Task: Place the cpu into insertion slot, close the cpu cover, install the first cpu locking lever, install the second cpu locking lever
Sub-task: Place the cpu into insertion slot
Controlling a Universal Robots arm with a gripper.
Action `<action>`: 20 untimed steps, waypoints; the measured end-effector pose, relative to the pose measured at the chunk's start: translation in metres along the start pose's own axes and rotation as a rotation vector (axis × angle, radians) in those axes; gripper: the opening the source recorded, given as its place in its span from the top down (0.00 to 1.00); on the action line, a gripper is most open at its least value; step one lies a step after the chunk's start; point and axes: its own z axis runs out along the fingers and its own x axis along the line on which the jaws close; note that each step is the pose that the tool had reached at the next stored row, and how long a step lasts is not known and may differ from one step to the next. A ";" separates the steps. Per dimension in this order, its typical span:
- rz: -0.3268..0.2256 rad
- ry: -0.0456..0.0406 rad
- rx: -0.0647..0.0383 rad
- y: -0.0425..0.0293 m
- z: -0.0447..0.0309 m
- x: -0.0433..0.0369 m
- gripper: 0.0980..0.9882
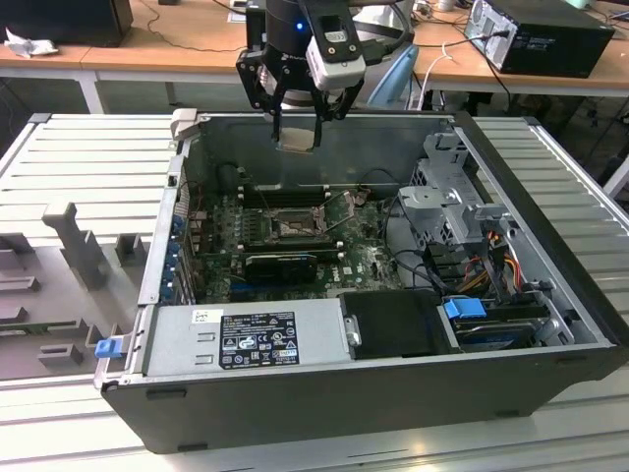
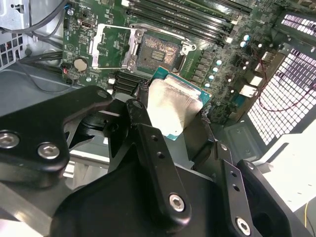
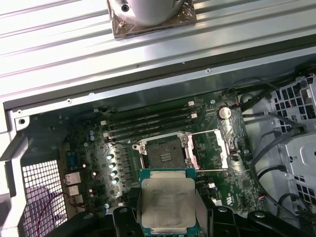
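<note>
The end effector [image 1: 297, 144] is clamped on the cpu [image 1: 298, 136] and holds it in the air above the open computer case [image 1: 413, 393], well clear of the green board. Below, the insertion slot [image 3: 165, 152] lies bare, with the cpu cover [image 3: 219, 148] flipped open just beside it.

A ribbed silvery tabletop [image 1: 88, 147] spans the exterior view, with grey moulded fixtures [image 1: 74, 251] at middle left. Along the top of the frame runs a wooden desk [image 1: 167, 49] on white legs [image 1: 91, 93]. It carries a black box [image 1: 550, 37] at upper right and crumpled paper [image 1: 25, 43] at upper left.
</note>
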 end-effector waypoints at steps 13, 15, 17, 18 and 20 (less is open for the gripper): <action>0.030 -0.0027 -0.001 -0.0001 0.0000 0.0005 0.52; 0.037 -0.0034 -0.001 -0.0001 0.0000 0.0005 0.52; 0.044 -0.0039 -0.001 -0.0001 0.0000 0.0005 0.52; 0.049 -0.0043 -0.001 -0.0001 0.0001 0.0005 0.52; 0.053 -0.0048 -0.001 -0.0002 0.0003 0.0006 0.52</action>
